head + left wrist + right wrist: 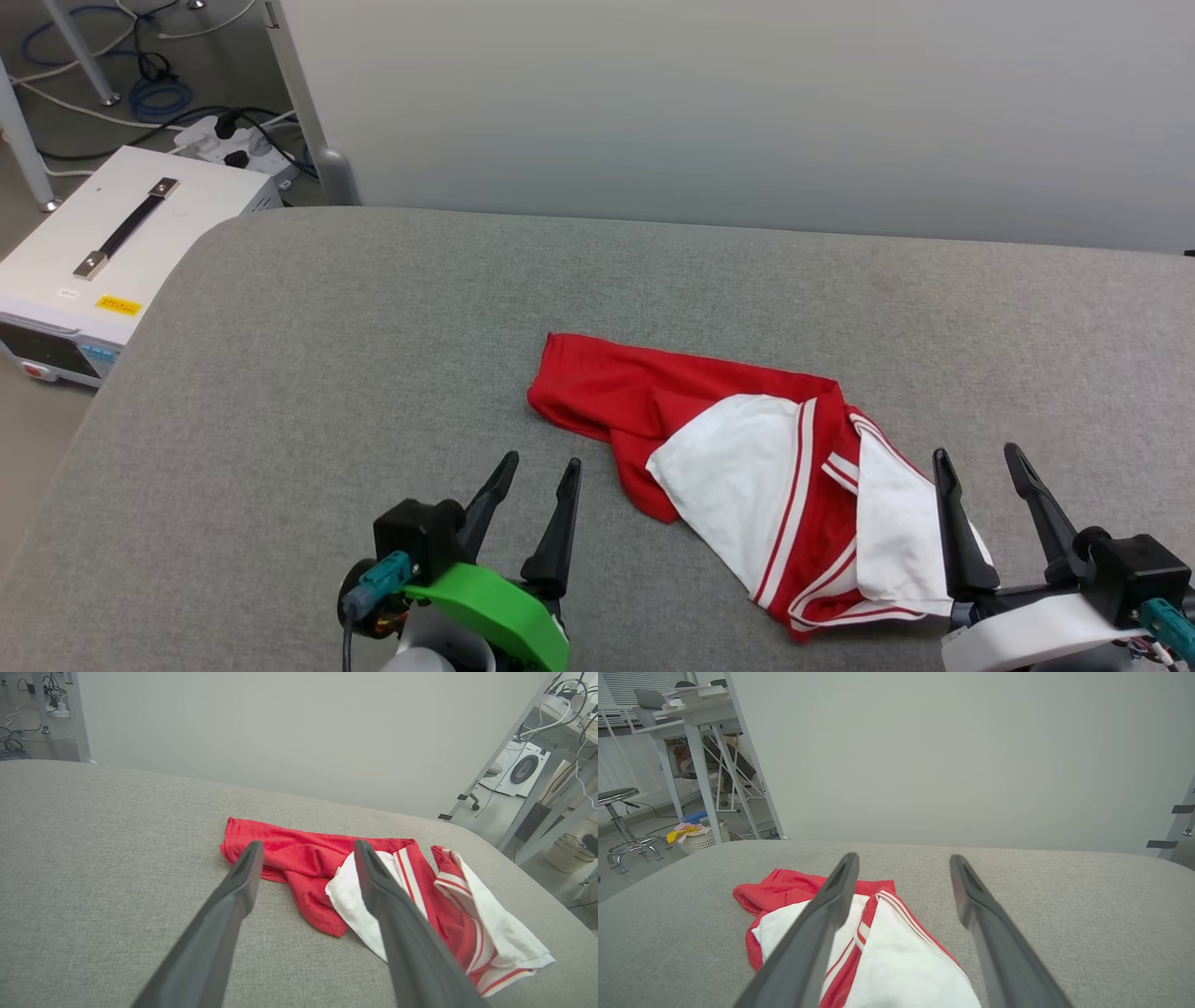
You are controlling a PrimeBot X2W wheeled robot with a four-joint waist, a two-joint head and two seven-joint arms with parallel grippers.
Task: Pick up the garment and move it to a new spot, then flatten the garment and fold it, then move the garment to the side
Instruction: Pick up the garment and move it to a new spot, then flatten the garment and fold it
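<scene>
With jaws wide and empty, the left gripper (540,460) and right gripper (976,453) flanked the crumpled garment (653,401), where pinching only one layer could leave it bunched.

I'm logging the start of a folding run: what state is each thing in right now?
garment: bunched up on the grey table, neither flattened nor folded, not held.
left hand: open, empty, beside the garment's red end, apart from it.
right hand: open, empty, by the garment's white end; touch cannot be told.
power strip: on the floor, plugs in it.
</scene>
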